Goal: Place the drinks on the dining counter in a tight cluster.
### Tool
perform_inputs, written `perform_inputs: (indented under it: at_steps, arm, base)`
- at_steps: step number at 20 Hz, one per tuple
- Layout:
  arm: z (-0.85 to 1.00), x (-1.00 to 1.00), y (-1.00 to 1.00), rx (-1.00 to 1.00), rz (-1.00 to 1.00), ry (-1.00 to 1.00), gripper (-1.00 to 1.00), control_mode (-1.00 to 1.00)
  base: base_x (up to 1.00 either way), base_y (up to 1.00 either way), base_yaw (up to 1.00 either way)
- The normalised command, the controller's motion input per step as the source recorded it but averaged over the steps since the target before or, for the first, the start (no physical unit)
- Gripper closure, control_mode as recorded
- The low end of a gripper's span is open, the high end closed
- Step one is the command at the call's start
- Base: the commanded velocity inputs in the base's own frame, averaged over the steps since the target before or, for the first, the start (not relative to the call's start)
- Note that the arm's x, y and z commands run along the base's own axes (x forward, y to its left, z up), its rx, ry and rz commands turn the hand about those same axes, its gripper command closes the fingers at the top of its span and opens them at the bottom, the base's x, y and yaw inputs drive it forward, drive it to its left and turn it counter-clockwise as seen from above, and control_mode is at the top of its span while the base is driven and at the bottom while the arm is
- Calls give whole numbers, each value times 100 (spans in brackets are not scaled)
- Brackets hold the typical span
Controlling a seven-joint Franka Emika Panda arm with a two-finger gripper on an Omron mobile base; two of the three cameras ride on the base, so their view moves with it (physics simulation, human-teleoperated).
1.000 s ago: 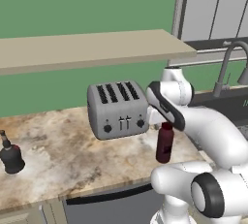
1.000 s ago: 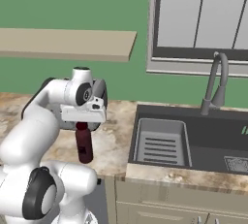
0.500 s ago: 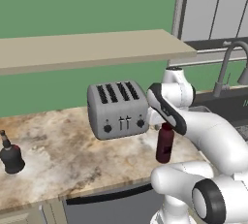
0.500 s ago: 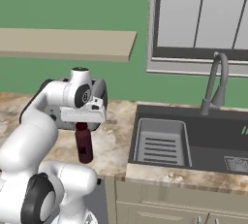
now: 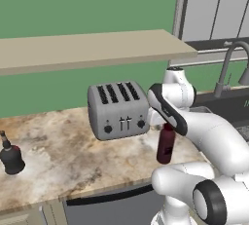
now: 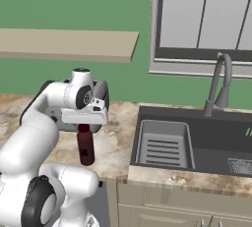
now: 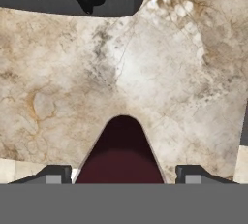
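Maroon glass sits between the 2 tips of my gripper (image 7: 121,174), which straddles the maroon bottle (image 5: 166,143) without visibly clamping it. It stands upright on the marbled surface (image 5: 63,156), just beside the toaster (image 5: 118,110). Closing off-centre could tip it or knock it against the toaster.

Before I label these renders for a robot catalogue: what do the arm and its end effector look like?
The arm is glossy white with rounded, bulbous links and dark grey to black bands and discs at the joints. The end effector sits under a boxy white hand; its two small finger tips are dark with lighter grey pads. No cables are visible.
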Motion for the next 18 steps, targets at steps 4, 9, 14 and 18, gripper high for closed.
perform_inputs:
  at_steps: [4, 9, 14, 18]
  arm:
    - [0, 0, 0, 0, 0, 0, 100, -100]
    - [0, 0, 0, 0, 0, 0, 100, -100]
    - [9, -14, 0, 0, 0, -1, 100, -100]
    - [49, -51, 12, 0, 0, 0, 100, -100]
  base:
    - [0, 0, 0]
    - [0, 0, 0]
    - [0, 0, 0]
    - [0, 0, 0]
